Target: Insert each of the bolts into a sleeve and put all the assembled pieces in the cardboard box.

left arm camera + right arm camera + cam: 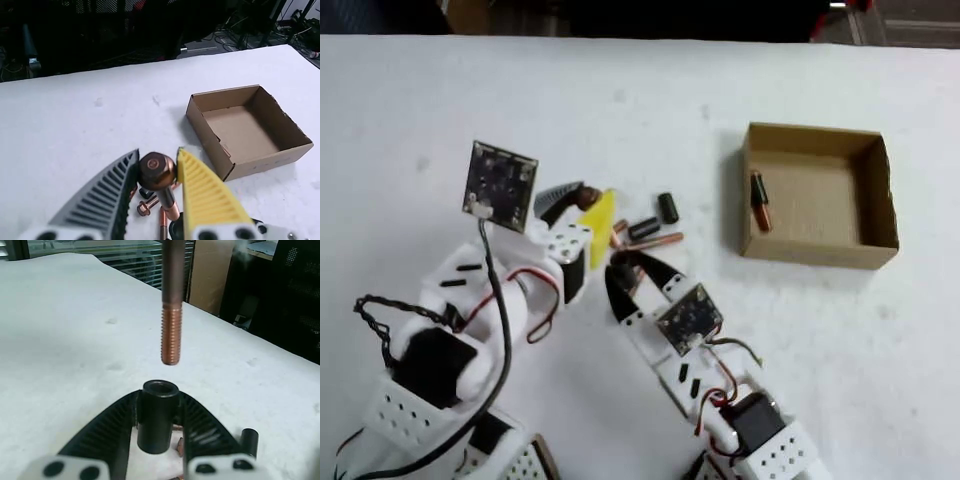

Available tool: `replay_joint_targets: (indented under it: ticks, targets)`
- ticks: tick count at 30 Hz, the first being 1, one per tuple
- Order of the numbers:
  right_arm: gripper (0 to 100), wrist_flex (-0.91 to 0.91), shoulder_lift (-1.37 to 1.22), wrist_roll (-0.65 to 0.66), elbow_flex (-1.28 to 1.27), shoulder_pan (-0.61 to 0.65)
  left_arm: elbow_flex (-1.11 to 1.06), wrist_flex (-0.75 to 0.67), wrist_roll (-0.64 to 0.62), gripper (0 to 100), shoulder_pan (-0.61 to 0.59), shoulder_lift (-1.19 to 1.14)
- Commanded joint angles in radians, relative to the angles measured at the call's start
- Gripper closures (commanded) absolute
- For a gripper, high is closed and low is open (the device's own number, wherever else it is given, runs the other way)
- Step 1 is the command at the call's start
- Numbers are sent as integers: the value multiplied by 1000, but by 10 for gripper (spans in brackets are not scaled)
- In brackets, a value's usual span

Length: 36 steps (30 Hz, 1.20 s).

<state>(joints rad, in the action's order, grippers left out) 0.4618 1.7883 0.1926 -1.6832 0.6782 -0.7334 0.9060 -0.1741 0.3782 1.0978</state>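
My left gripper (pixel 158 152), with one grey and one yellow finger, is shut on a copper bolt (pixel 157 171) just under its hex head, shaft pointing down. My right gripper (pixel 159 396), black-fingered, is shut on a black sleeve (pixel 157 416) held upright with its bore facing up. The bolt's threaded tip (pixel 171 340) hangs a short way above that bore, apart from it. In the high view both grippers (pixel 588 207) (pixel 621 266) meet left of the cardboard box (pixel 875 195). One assembled piece (pixel 759 203) lies inside the box by its left wall.
Two loose black sleeves (pixel 667 207) (pixel 643 228) and a loose copper bolt (pixel 658 240) lie on the white table between the grippers and the box. More bolts (pixel 145 206) lie under the left gripper. Open table stretches behind and to the left.
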Motion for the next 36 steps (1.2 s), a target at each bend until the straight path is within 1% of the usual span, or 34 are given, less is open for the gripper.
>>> replay_joint_targets:
  ticks: [1,11,18,25,36]
  targets:
    - [981,-1,8,20,-8,5,9,38,-15,973,15,24]
    - [981,-1,8,20,-8,7,9,52,-15,973,19,27]
    - [981,-1,8,20,-8,7,9,52,-11,973,96,25]
    - [981,-1,8,20,-8,5,9,86,-11,973,90,27]
    - [981,-1,8,20,-8,4,15,83,-9,973,87,28]
